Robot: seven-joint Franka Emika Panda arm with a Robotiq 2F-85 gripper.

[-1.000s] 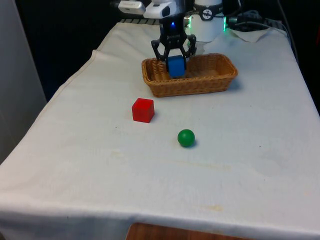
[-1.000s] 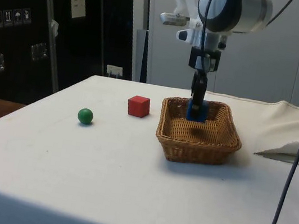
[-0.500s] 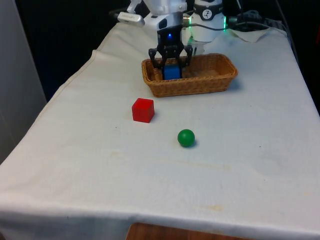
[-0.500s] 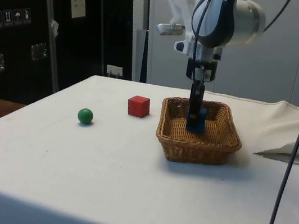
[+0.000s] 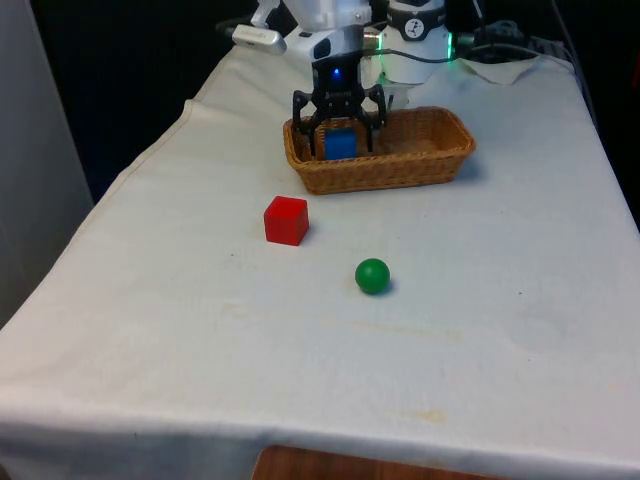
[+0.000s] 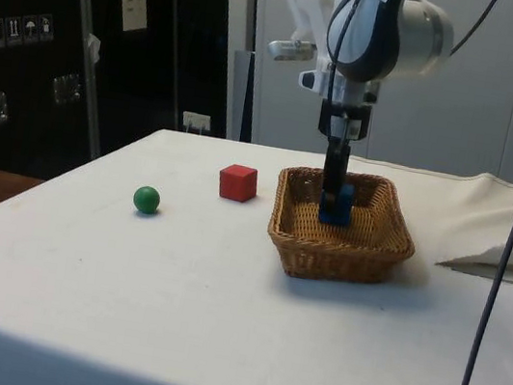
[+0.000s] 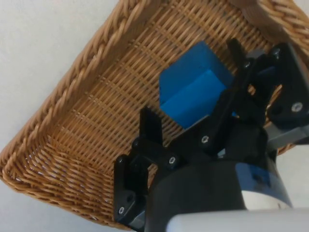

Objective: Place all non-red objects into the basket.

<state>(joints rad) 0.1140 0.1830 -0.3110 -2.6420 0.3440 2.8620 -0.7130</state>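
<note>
On the counter [image 5: 520, 330], the wicker basket [image 5: 430, 160] now holds the blue cube [image 5: 340, 143], sitting between the spread, released fingers of the gripper [image 5: 338, 135]. The green ball [image 5: 372, 276], likely next, lies well apart toward the counter's near side, past the red cube [image 5: 286, 220].

Even overhead light washed the white-clothed surface [image 5: 300, 340] brightly, casting only soft, short shadows beneath the basket [image 6: 339, 255]; dark surroundings stayed dim, and the fingers [image 7: 149, 126] showed crisp, without glare.
</note>
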